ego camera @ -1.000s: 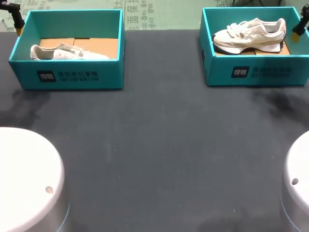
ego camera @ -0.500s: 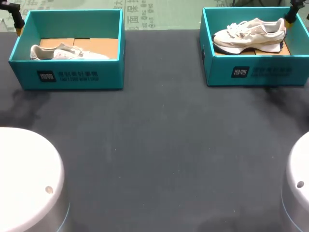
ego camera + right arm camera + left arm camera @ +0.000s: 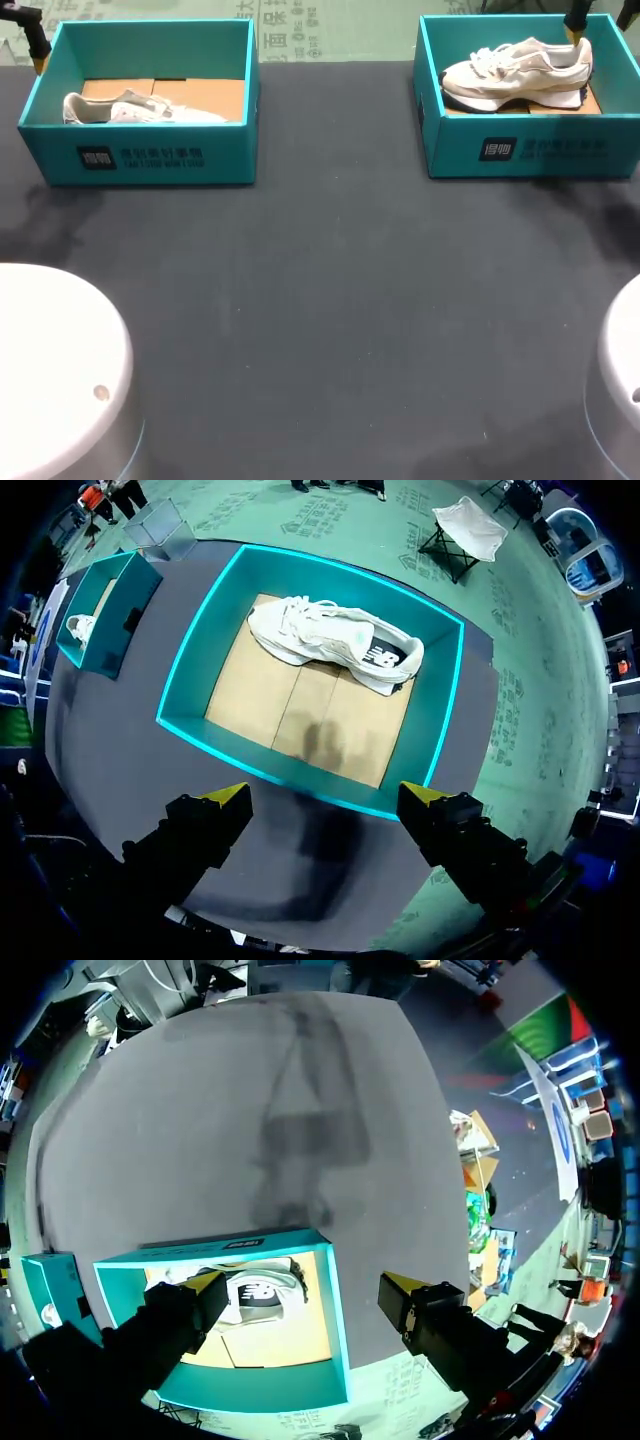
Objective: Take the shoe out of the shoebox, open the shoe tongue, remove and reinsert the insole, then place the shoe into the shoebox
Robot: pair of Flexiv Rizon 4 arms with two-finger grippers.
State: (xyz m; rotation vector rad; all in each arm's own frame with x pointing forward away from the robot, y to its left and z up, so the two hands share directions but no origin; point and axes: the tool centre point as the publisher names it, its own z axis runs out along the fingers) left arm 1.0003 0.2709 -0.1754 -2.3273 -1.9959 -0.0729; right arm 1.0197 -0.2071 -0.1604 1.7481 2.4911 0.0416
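Observation:
Two teal shoeboxes stand at the table's far edge. The right shoebox (image 3: pixel 530 150) (image 3: pixel 300 778) holds a cream and white sneaker (image 3: pixel 515 72) (image 3: pixel 335 640) that stands upright on brown cardboard. My right gripper (image 3: pixel 578 20) (image 3: pixel 328 796) hangs open above that box's wall, well clear of the sneaker, with nothing between its fingers. The left shoebox (image 3: pixel 140 160) (image 3: pixel 335 1320) holds a second white sneaker (image 3: pixel 135 108) (image 3: pixel 262 1290). At this box's far left corner my left gripper (image 3: pixel 38 50) (image 3: pixel 305 1290) is open and empty above the box.
Dark table top (image 3: pixel 330 300) stretches between and in front of the boxes. The two white arm bases (image 3: pixel 50 380) (image 3: pixel 620 400) sit at the near corners. The left box (image 3: pixel 100 605) also shows beside the right one in the right wrist view.
My right gripper has moved left along the far side of the right box, from its right edge to above the sneaker's heel end. The left arm has kept still.

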